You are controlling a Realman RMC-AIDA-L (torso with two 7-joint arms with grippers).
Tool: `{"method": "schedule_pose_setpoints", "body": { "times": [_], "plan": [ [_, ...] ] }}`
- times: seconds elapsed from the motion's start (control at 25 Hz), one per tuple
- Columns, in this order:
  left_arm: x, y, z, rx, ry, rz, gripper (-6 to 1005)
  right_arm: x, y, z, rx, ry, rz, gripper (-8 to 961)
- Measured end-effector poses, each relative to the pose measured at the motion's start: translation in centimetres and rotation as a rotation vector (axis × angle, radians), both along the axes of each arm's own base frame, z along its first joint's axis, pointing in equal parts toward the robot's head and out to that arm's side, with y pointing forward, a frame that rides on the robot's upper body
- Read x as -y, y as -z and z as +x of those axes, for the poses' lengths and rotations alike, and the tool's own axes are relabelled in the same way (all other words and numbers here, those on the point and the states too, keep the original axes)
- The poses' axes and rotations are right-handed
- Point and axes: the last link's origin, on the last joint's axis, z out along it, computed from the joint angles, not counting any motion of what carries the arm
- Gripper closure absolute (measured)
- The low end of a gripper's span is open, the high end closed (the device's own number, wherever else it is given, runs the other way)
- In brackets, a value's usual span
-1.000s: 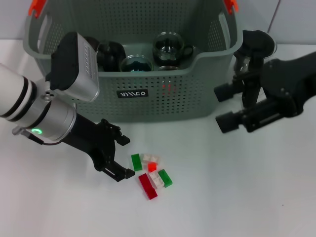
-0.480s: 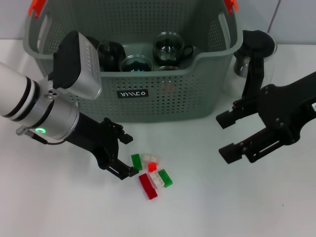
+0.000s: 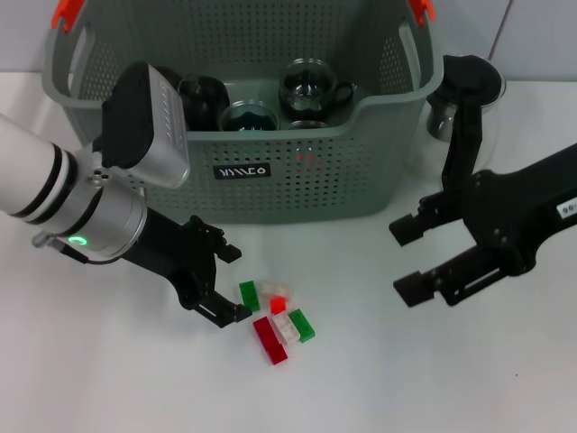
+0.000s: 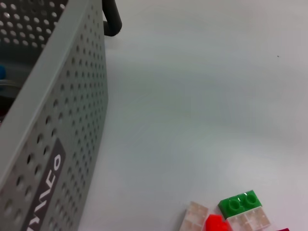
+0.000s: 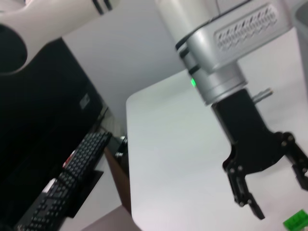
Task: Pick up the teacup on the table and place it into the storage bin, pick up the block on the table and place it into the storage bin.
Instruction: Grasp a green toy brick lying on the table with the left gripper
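Note:
The grey-green storage bin stands at the back of the table and holds several glass teacups. Its perforated front wall fills one side of the left wrist view. Small blocks lie in a cluster in front of it: green, red, a second green and clear ones. My left gripper is open, low over the table, with the green block just at its fingertips. My right gripper hangs open and empty to the right of the blocks. The right wrist view shows the left gripper open.
A dark-topped glass vessel stands right of the bin, partly behind my right arm. Green, clear and red blocks show in the left wrist view. A keyboard lies beyond the table's edge.
My right gripper has come away from the bin's right end, down and toward the table's front. My left gripper has crept a little right, closer to the blocks.

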Motion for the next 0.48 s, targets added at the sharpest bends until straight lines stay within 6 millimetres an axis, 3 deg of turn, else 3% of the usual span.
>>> {"method": "schedule_pose_setpoints", "body": {
  "times": [0.48],
  "plan": [
    [-0.2, 1.6, -0.6, -0.038, 0.031, 0.015, 123, -0.2, -0.4, 0.0, -0.026, 0.017, 0.021, 45]
  ]
}}
